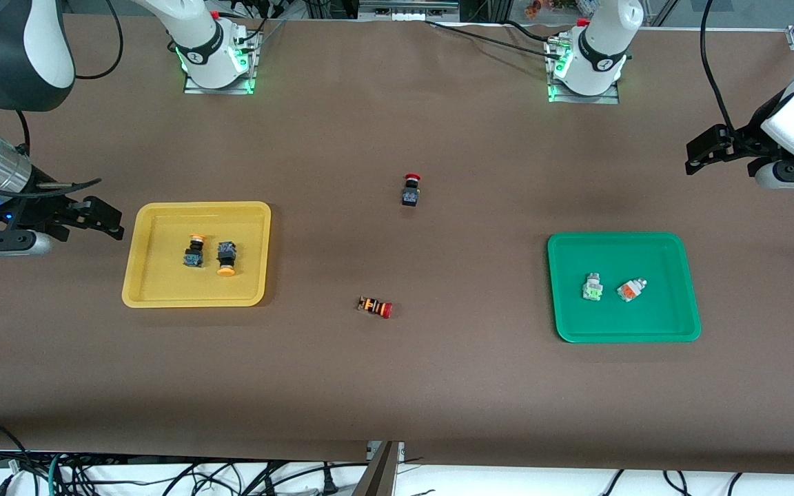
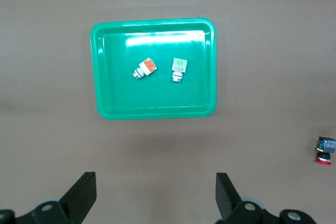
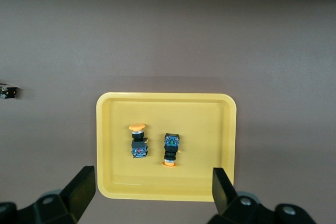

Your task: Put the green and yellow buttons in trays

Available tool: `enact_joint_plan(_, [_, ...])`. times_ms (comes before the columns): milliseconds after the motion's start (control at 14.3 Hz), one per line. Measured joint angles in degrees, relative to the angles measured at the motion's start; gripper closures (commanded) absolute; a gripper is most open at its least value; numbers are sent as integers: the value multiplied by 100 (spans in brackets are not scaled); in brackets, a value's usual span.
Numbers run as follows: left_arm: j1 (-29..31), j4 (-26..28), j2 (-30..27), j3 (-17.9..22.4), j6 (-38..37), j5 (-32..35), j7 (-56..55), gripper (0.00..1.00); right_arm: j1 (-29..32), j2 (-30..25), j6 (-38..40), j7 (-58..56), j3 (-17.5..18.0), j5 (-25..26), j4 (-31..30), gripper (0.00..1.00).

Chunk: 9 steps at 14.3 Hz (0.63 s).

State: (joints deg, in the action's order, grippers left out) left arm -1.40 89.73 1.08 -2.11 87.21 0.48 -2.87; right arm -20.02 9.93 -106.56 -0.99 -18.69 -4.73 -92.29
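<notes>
The yellow tray (image 1: 163,275) holds two black-bodied buttons with yellow-orange caps (image 1: 194,251) (image 1: 226,258). They also show in the right wrist view (image 3: 138,140) (image 3: 170,149) on the yellow tray (image 3: 210,129). The green tray (image 1: 659,310) holds a white-bodied green-faced button (image 1: 592,287) and a white-bodied orange-faced button (image 1: 631,290). In the left wrist view the green-faced button (image 2: 179,69) and the orange-faced button (image 2: 144,69) lie on the green tray (image 2: 121,93). My right gripper (image 1: 104,219) (image 3: 155,195) is open and empty, up beside the yellow tray. My left gripper (image 1: 704,153) (image 2: 156,198) is open and empty, up at the left arm's end of the table.
A black-bodied red-capped button (image 1: 411,189) stands mid-table between the trays; it also shows in the left wrist view (image 2: 324,150). An orange-and-black striped red-capped button (image 1: 375,306) lies nearer the front camera; the right wrist view (image 3: 8,92) shows it at its edge.
</notes>
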Motion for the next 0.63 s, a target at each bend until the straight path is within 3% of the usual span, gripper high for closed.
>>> enact_joint_plan(279, [0, 0, 0, 0, -1, 0, 0, 0, 150, 49, -6, -2, 170, 0, -8, 1])
enact_joint_plan(629, [0, 0, 0, 0, -8, 0, 0, 0, 1874, -74, -29, -66, 1665, 5, -4, 1])
